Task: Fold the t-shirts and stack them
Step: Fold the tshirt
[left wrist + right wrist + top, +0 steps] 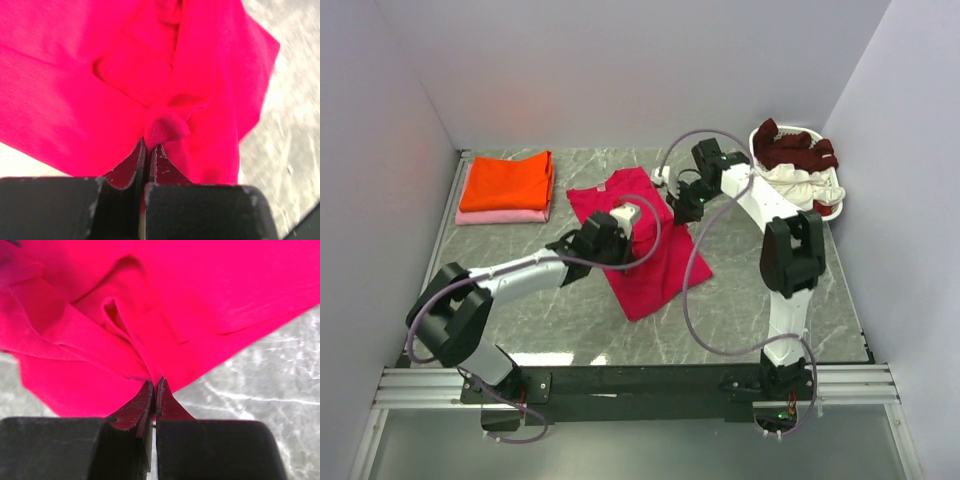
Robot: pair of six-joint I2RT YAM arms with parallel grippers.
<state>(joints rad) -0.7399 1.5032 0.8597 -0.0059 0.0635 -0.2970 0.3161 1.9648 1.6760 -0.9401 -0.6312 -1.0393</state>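
Well left of the basket [839, 190], on the table [735, 300]: crimson shirt [645, 265], spread out, rumpled over its far half. Pinched there twice. Left gripper [149, 150] closed tight on a small bunched fold; right gripper [154, 390] closed just as tight on a gathered edge, on the side nearer the basket.

Probably soft, light and limp: likely to sag and drape between the two holds, slide easily over the smooth tabletop, and take no harm from a firm squeeze. Best taken at hems or shoulder seams rather than mid-panel, to keep the layers together.

Farthest from the basket, by the left wall: orange shirt [507, 180] folded on top of pale pink shirt [495, 216], judged the stack to aim for. Inside the basket: maroon shirt [798, 148] and white shirt [790, 183], heaped, not yet folded.

Bare table nearer than the basket, and between crimson shirt and stack. Walls close on three sides, so better to keep lifts low and inward.
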